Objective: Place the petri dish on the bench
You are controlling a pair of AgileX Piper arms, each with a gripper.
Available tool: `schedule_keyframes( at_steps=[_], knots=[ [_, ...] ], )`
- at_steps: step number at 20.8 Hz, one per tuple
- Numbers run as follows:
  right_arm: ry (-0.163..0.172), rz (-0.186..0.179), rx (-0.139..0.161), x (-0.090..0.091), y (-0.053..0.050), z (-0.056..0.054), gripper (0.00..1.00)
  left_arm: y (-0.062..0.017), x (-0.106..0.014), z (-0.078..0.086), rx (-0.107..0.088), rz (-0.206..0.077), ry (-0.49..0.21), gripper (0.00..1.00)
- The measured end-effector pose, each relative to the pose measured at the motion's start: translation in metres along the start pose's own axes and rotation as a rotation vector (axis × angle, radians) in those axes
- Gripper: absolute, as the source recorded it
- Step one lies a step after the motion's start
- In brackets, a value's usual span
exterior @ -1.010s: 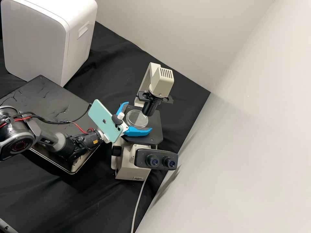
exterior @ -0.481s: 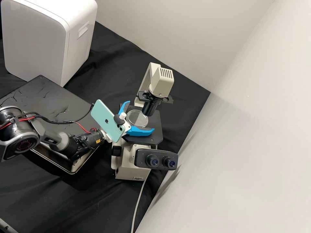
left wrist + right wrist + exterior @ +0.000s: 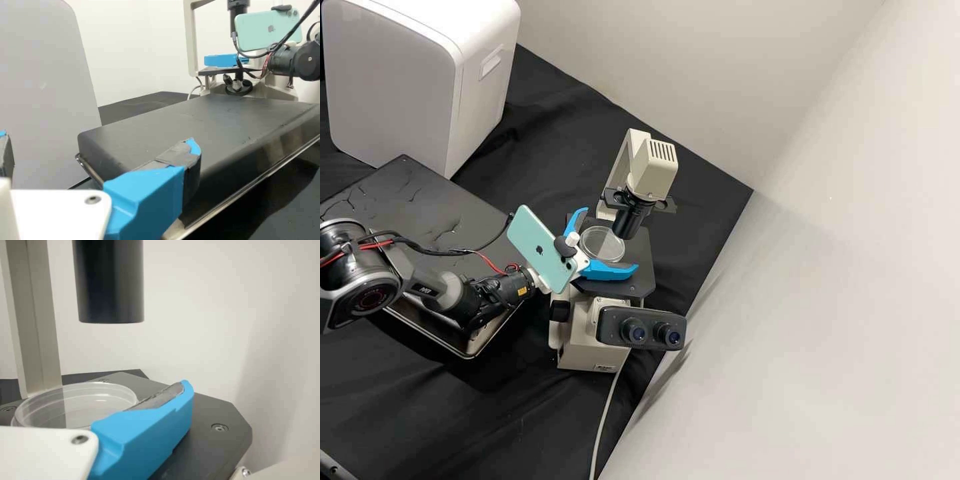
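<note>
The right arm comes in from the left, its gripper (image 3: 609,241) spread either side of the petri dish (image 3: 600,246) on the microscope stage (image 3: 641,265). The left gripper (image 3: 97,142) is spread by a black case (image 3: 225,125).
</note>
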Motion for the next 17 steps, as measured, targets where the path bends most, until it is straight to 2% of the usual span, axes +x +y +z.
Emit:
schedule_keyframes(
  at_steps=[10,14,17],
  knots=[
    [0.000,0.000,0.002,0.0000,0.0000,0.0000,0.00,0.0009,0.0016,-0.0048,0.000,0.005,0.029,1.00],
    [0.000,0.000,0.023,0.0000,0.0000,0.0000,0.00,0.0009,0.0016,-0.0050,0.000,0.005,0.030,1.00],
    [-0.001,0.001,0.024,0.0000,0.0005,0.0005,0.00,0.0009,0.0016,-0.0050,0.000,0.005,0.030,1.00]
  ],
)
